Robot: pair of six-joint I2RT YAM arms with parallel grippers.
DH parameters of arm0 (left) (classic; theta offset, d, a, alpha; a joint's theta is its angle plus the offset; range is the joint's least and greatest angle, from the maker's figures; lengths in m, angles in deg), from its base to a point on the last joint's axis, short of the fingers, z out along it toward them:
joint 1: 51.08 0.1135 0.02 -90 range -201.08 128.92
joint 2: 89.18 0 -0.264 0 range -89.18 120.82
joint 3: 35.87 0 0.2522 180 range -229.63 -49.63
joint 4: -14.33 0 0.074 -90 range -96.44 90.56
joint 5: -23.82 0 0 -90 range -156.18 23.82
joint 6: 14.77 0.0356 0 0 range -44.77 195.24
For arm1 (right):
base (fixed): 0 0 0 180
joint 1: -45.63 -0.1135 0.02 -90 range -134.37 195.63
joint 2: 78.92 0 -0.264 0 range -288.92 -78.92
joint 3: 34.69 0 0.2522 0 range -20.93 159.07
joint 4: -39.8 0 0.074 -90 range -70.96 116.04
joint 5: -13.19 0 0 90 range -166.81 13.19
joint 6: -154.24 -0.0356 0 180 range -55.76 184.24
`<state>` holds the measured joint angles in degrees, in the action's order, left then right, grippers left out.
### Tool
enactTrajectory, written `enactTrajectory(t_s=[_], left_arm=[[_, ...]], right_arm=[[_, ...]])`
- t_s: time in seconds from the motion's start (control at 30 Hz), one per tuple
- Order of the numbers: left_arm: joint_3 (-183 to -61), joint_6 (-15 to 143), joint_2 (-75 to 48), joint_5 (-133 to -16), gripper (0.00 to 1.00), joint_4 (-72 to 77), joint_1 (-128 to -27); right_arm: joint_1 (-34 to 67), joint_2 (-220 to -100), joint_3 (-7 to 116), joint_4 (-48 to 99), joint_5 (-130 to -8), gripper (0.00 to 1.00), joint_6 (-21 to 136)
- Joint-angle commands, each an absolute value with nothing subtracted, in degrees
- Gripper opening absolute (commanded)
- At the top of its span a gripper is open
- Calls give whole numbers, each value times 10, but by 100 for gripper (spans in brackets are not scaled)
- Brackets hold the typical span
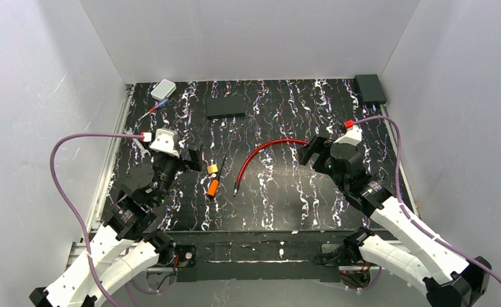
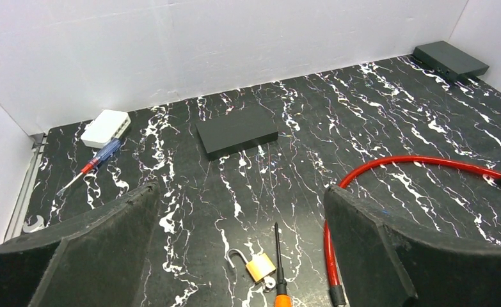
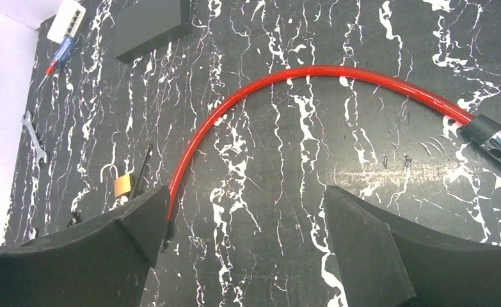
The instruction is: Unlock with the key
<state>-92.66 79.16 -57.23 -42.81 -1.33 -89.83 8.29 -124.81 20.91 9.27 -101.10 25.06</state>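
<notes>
Both your grippers are spread wide with nothing in them: the left gripper (image 2: 241,192) hangs over the table (image 1: 286,204) on the left side, and the right gripper (image 3: 246,192) is over the far end of the red cable (image 1: 267,148). A screwdriver (image 1: 214,185) is lying flat on the table between the two arms, closer to your left one. Its orange body is toward the arm bases and the thin black rod points to the back wall. The small brass padlock (image 1: 213,169) sits just beside the rod on its left; can't tell if they actually touch. The cable's near tip ends just right of the screwdriver. Further back you've got a black block (image 1: 226,107), a white box (image 1: 163,89), a screwdriver (image 1: 155,109) and a silver wrench (image 1: 135,137) by the left edge.
</notes>
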Motion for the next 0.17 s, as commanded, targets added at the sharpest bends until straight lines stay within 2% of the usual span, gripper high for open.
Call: enactTrajectory(t_s=[0.0,0.13], left_arm=[[-930,801,-572,-422,98,-7,-897],[-933,801,-568,-429,98,-10,-897]], right_arm=[[85,-1224,207,110,-1048,98,244],[85,-1209,205,98,-1055,98,248]])
